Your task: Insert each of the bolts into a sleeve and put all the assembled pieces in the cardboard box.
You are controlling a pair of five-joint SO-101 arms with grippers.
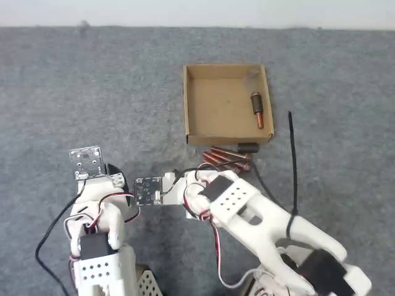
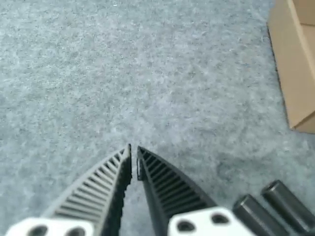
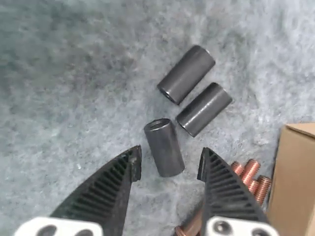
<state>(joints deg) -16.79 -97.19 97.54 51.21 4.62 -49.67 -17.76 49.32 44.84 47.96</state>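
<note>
We hold our right pincer [image 3: 170, 158] apart astride the nearest sleeve [image 3: 164, 146] on the carpet [image 1: 92, 80], placed, we judge, to grasp it for one of the bolts [image 1: 226, 158] beside the cardboard box [image 1: 186, 105], while our left pincer [image 2: 134, 148] rests together, empty.

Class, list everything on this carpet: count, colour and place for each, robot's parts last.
Box: one, brown cardboard, far middle of the carpet.
Bolt in a sleeve: one, copper and dark, inside box, near its right wall.
Bolts: about four, copper, bunched outside box's near wall.
Sleeves: four, dark grey, on carpet beside the bolts.
Carpet: one, grey, under everything.
Left tool: one, black, shut, over bare carpet.
Right tool: one, black, open, above one sleeve.
</note>
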